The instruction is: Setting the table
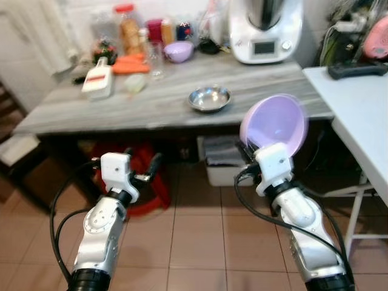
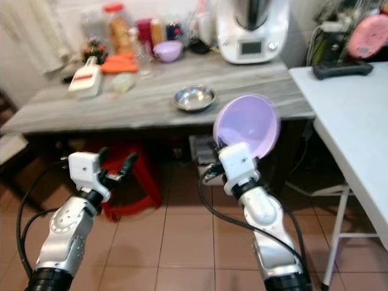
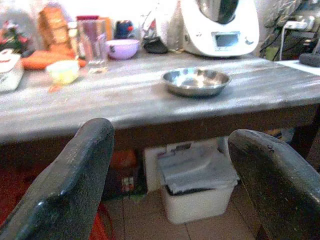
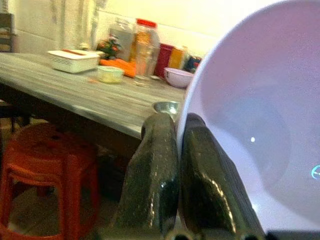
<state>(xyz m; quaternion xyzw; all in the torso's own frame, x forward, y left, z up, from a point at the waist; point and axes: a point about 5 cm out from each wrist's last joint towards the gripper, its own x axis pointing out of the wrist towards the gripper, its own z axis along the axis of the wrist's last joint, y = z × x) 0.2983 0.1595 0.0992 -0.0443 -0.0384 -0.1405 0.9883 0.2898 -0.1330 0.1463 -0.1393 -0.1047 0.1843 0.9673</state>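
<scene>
Here we note right gripper [image 4: 172, 165] pinching lilac bowl [image 1: 274, 126] by rim, tilted for carrying toward grey table [image 1: 170, 103]; left gripper [image 1: 145, 167] spread, empty.

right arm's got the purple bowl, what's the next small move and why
Probably carry the purple bowl forward over the grey table and lower it onto the bare stretch beside the steel bowl. The right gripper has its jaws clamped on the bowl's rim, tilted on edge, short of the table edge and above the floor. The left gripper is open and holds nothing.
</scene>
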